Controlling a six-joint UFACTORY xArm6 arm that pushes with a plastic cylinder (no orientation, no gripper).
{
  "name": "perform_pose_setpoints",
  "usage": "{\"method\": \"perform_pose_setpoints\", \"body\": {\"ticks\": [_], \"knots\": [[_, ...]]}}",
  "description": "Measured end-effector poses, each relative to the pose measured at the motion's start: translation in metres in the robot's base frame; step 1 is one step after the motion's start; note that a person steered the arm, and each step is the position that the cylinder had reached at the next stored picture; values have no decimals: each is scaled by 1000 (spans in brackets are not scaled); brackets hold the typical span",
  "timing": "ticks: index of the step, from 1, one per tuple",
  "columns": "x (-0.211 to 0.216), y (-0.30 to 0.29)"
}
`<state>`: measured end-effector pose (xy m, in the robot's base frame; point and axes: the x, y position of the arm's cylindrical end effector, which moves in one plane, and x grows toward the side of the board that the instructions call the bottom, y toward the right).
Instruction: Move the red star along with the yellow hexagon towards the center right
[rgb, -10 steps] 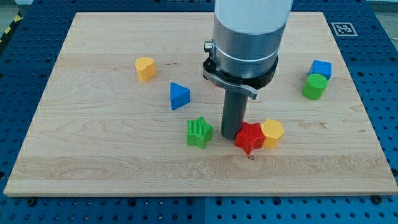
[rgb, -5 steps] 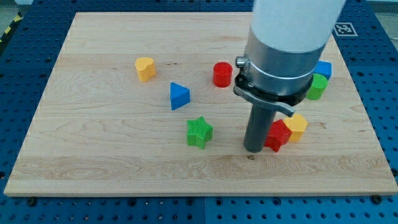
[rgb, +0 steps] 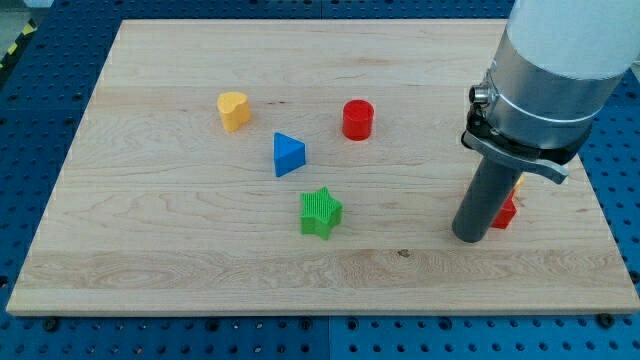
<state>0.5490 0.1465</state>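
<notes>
My tip rests on the board at the lower right. The red star is just to the right of the rod, touching it and mostly hidden behind it; only a small red part shows. The yellow hexagon is almost fully hidden behind the rod and its collar; only a thin yellow sliver shows above the red star.
A red cylinder stands at upper middle. A blue triangle, a green star and a yellow heart-shaped block lie to the left. The wooden board ends close to the right of the rod.
My tip has slid to the right, pushing the red star and yellow hexagon with it. The blue and green blocks at the upper right are now hidden behind the arm.
</notes>
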Motion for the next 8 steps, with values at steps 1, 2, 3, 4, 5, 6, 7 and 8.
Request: {"method": "perform_pose_setpoints", "body": {"ticks": [1,2,3,4,5,6,7,8], "knots": [[-4,0],[-16,0],[-23,1],[-32,6],[-46,11],[-61,18],[-72,26],[-72,35]]}}
